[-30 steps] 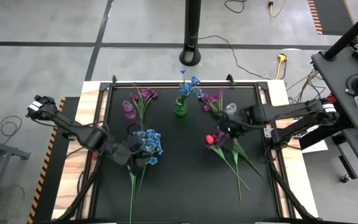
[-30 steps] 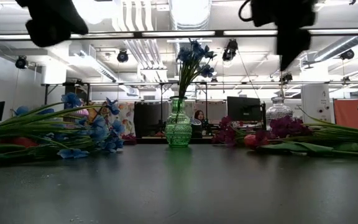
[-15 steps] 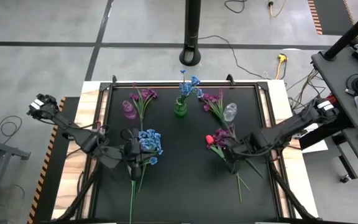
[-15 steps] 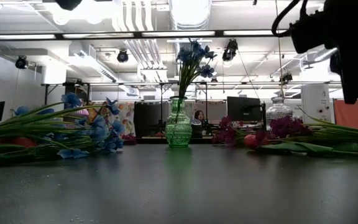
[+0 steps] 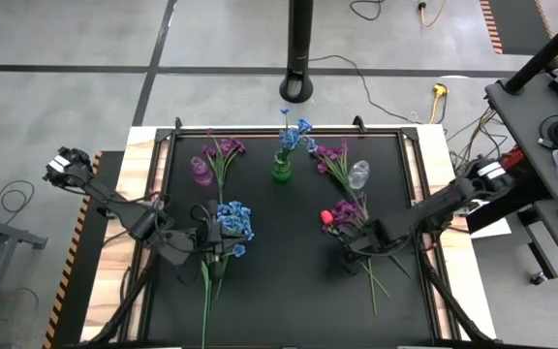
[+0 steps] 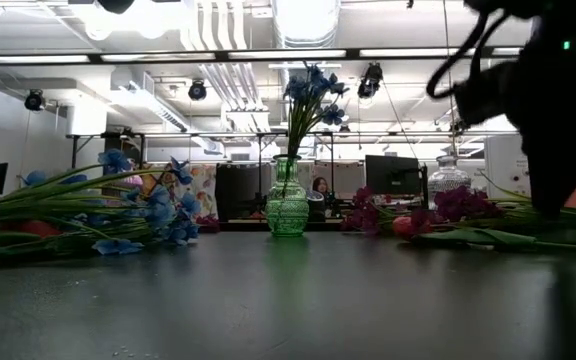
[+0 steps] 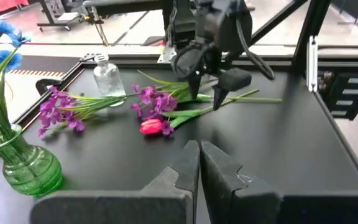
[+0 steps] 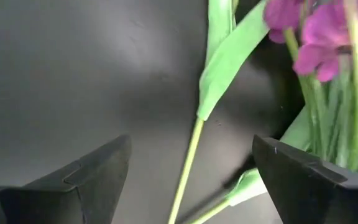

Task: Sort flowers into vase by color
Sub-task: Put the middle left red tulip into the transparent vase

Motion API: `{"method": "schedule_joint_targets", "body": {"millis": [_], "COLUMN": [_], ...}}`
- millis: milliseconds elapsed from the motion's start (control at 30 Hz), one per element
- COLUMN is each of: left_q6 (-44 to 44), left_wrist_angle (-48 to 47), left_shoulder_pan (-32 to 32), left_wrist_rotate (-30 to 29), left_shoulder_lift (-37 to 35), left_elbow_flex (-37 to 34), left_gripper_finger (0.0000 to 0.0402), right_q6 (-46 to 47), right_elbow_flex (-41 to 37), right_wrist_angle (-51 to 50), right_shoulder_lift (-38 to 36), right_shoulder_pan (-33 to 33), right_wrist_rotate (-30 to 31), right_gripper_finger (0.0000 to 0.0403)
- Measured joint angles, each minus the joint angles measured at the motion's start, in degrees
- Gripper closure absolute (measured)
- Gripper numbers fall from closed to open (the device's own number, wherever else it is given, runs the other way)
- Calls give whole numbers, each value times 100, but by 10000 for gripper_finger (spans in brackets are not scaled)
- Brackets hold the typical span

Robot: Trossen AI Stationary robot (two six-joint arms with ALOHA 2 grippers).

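Note:
Blue sprays (image 5: 232, 219) lie flat on the black mat, and more blue blooms stand in the green vase (image 5: 281, 170). A red bud (image 5: 325, 217) and purple blooms (image 5: 345, 208) lie at mid-right with their stems running toward the near edge. My right gripper (image 5: 353, 244) is open, low over those stems. In its wrist view, a thin green stem (image 8: 188, 163) lies between the fingers (image 8: 98, 175), apart from both. My left gripper (image 5: 207, 242) is shut, just beside the blue sprays' stems; its wrist view shows nothing between its fingers (image 7: 199, 168).
A purple vase (image 5: 201, 172) stands far left with purple sprays (image 5: 223, 153) lying beside it. A clear bottle (image 5: 358, 174) stands far right with purple sprays (image 5: 332, 160) lying against it. The mat's middle is bare. A black post (image 5: 300, 48) rises beyond the far edge.
My right gripper has swung from beside the clear bottle toward the near edge and come down over the stems of the red and purple flowers, staying open. My left gripper has shifted slightly toward the near edge. No flower has moved.

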Motion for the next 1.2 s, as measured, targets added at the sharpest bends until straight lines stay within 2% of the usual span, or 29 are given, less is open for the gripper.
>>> {"method": "schedule_joint_targets", "body": {"millis": [267, 400, 500, 867, 967, 1100, 1200], "left_q6": [31, 27, 5, -782, -786, -894, -1034], "left_wrist_angle": [10, 10, 16, 46, 202, 307, 314], "left_shoulder_pan": [17, 17, 17, 17, 15, 15, 17], "left_wrist_rotate": [-4, -4, -4, -6, -252, -573, -775], "left_shoulder_lift": [-4, -4, -4, 0, 0, 0, 0], "left_elbow_flex": [94, 94, 94, 79, 76, 74, 74], "left_gripper_finger": [402, 402, 402, 402, 402, 402, 402], "right_q6": [-438, -661, -806, -1626, -1998, -2484, -2673], "right_elbow_flex": [323, 493, 526, 520, 510, 500, 499], "right_wrist_angle": [7, -18, 22, 174, 343, 514, 551], "right_shoulder_lift": [806, 1040, 1172, 1236, 1236, 1236, 1238], "right_shoulder_pan": [-2, -2, 0, 46, 46, 94, 143], "right_wrist_rotate": [124, 173, 171, 381, 409, 440, 488], "right_gripper_finger": [79, 99, 134, 301, 339, 377, 390]}}
